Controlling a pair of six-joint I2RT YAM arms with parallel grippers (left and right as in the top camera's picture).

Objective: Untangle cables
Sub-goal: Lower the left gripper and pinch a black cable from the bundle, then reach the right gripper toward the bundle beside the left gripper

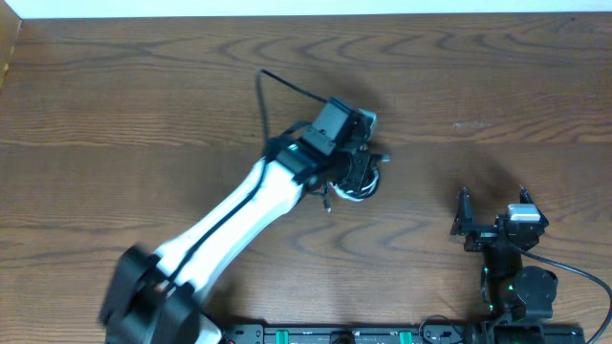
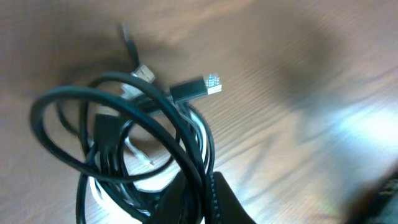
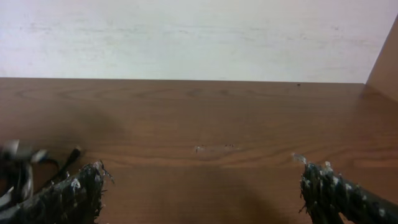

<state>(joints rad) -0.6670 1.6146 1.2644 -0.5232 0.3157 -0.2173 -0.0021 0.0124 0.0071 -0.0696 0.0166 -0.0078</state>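
Note:
The cables (image 1: 361, 183) hang in one tangled bunch above the middle of the table, black loops over a white cord. My left gripper (image 1: 356, 168) holds the bunch. In the left wrist view the black loops (image 2: 124, 124) and the white cord (image 2: 118, 202) fill the lower left of the frame, with a plug end (image 2: 196, 88) sticking out to the right. There my left gripper (image 2: 202, 193) is shut on black cable strands. One thin black strand (image 1: 277, 84) trails up and to the left. My right gripper (image 1: 492, 205) stands open to the right, apart from the bunch, with nothing between its fingers (image 3: 65, 193).
The wooden table (image 1: 115, 105) runs to a white wall (image 3: 199, 37) at the back. The cable bunch (image 3: 18, 163) shows at the left edge of the right wrist view. A side panel (image 3: 384, 59) rises at far right.

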